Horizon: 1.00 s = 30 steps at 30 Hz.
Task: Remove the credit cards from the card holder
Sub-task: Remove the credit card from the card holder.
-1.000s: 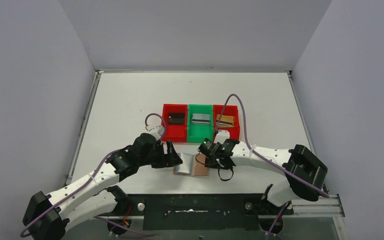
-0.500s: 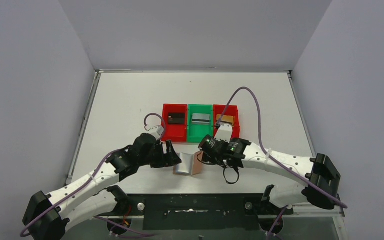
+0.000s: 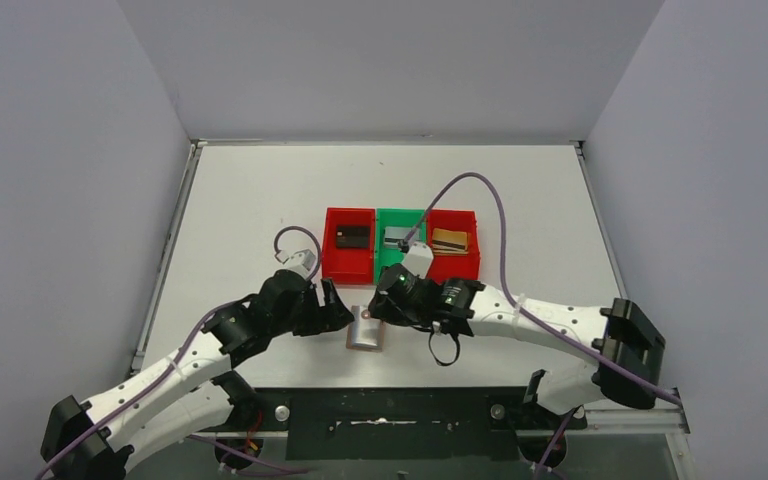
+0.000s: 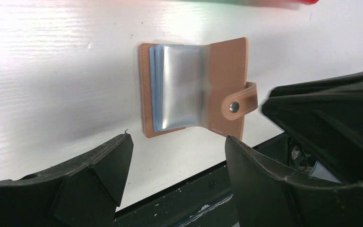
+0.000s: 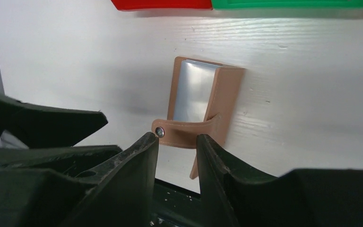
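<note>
The card holder (image 3: 365,332) lies on the table (image 3: 260,200) between my left gripper (image 3: 339,314) and right gripper (image 3: 383,308); just beyond, three bins (image 3: 350,212) sit side by side, cards (image 3: 352,236) inside.

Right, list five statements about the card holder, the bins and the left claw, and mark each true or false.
1. The card holder lies on the table, outside the bins. True.
2. The left claw is clamped on the card holder. False: its jaws stand open with nothing between them, and the holder lies apart from it.
3. The left red bin, green bin and right red bin stand side by side in a row. True.
4. The black card lies in the green bin. False: it lies in the left red bin.
5. The snap tab is fastened shut. False: it hangs loose and the inner sleeves show.
</note>
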{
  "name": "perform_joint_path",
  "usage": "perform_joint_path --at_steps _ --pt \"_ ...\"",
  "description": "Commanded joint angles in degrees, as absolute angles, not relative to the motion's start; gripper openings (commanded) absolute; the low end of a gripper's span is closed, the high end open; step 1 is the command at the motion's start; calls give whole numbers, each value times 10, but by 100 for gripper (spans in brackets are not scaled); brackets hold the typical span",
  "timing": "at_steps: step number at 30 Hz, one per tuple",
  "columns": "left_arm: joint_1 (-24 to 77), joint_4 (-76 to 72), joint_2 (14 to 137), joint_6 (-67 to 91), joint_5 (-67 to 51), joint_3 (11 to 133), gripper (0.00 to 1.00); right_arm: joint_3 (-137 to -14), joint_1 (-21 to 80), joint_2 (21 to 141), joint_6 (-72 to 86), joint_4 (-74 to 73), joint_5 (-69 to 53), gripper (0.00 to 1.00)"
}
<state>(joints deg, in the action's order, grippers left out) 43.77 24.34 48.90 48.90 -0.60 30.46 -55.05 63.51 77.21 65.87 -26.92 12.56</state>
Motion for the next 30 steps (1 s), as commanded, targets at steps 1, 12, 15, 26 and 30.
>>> perform_joint_path --at_steps 1,12,15,26,30 --pt "435 274 434 510 55 323 71 -614 645 847 649 -251 124 36" --pt "432 340 351 544 135 331 71 -826 706 1002 626 -467 231 46" --pt "432 350 345 544 143 337 71 -886 717 1034 646 -544 274 53" --pt "431 360 342 543 154 341 71 -894 719 1085 642 -569 250 72" --pt "431 356 350 542 150 341 71 -880 716 1098 638 -552 238 73"
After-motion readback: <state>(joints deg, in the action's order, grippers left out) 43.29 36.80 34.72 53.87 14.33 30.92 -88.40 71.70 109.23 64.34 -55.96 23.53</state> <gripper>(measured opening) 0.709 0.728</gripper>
